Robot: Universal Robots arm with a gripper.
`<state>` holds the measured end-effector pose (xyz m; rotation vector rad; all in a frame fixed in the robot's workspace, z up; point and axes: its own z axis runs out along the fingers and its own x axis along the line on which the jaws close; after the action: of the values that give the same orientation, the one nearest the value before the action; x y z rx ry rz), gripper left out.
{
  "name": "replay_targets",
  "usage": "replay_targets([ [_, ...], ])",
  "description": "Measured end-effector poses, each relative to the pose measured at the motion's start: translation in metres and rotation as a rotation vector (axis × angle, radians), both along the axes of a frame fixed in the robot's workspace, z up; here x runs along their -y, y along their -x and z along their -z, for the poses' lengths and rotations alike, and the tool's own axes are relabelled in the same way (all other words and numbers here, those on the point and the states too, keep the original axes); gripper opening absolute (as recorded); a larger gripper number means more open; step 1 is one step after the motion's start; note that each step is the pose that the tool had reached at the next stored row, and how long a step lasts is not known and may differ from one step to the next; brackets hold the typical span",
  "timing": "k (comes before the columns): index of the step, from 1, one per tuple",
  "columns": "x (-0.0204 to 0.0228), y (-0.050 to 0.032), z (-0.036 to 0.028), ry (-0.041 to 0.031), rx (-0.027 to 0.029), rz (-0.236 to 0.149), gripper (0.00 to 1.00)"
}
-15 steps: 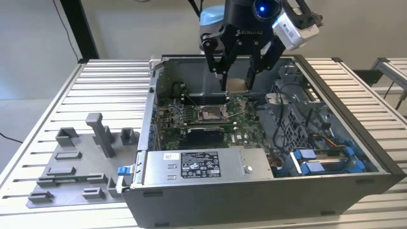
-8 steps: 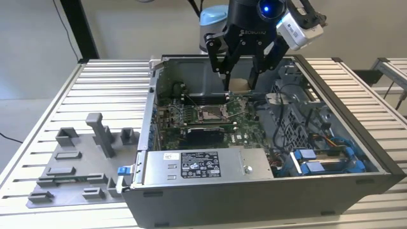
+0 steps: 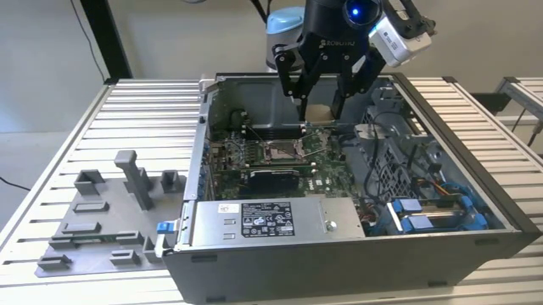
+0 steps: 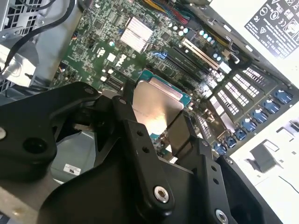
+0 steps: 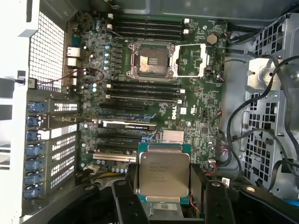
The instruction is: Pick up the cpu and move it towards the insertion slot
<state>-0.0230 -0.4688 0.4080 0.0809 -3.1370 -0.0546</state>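
Note:
My gripper [image 3: 321, 113] is shut on the cpu [image 3: 320, 114], a flat square chip with a silvery face and tan rim, held above the open computer case. In both wrist views the cpu [image 5: 163, 174] [image 4: 155, 103] sits clamped between the black fingers [image 5: 125, 196]. The insertion slot [image 3: 281, 151] lies on the green board below the gripper, toward the exterior view's left; it has a silver frame and a tan centre. In the first wrist view the insertion slot [image 5: 150, 59] lies well apart from the held chip, with its load plate [image 5: 190, 59] swung open beside it.
The computer case [image 3: 500, 210] stands on a slatted metal table [image 3: 127, 121]. Grey plastic fixture blocks [image 3: 110, 210] sit at the exterior view's left. Cables [image 5: 243, 135] and a perforated drive cage [image 5: 271, 116] flank the board. A power supply [image 3: 271, 219] spans the case front.

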Motion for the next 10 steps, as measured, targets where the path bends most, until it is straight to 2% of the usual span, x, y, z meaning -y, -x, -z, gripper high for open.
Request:
replay_targets([
  [4, -0.0024, 0.0, 0.0, 0.0, 0.0, 0.0, 0.0],
  [10, -0.0102, -0.0004, 0.0, 0.0, 0.0, 0.0, 0.0],
])
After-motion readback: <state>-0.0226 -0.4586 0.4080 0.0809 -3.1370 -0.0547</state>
